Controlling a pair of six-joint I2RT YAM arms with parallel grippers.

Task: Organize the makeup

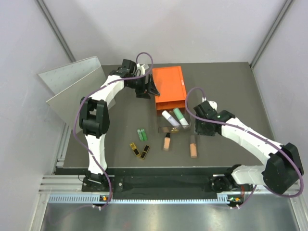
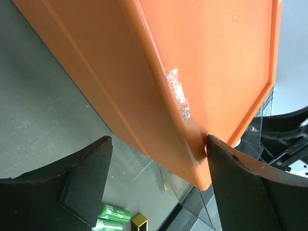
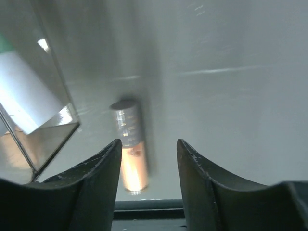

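Note:
On the table lie two green tubes [image 1: 142, 134], two black-gold flat cases [image 1: 140, 151], a peach bottle with a black cap [image 1: 167, 141] and an orange stick [image 1: 193, 147]. A white stick [image 1: 168, 118] and a green stick [image 1: 180, 116] lie in the clear drawer [image 1: 166, 129] pulled out of the orange box [image 1: 169, 86]. My left gripper [image 1: 146, 90] is open at the box's left side; in the left wrist view [image 2: 159, 144] it straddles the box's corner [image 2: 192, 96], right finger touching it. My right gripper [image 1: 202, 127] is closing, still empty, beside the drawer, above the orange stick [image 3: 130, 144].
A grey perforated panel [image 1: 72, 82] leans at the back left. The green tubes [image 2: 111, 215] and a gold-edged case [image 2: 138, 221] show below the left fingers. The drawer's clear wall [image 3: 36, 144] and the green stick's white end [image 3: 24, 96] show at the left of the right wrist view.

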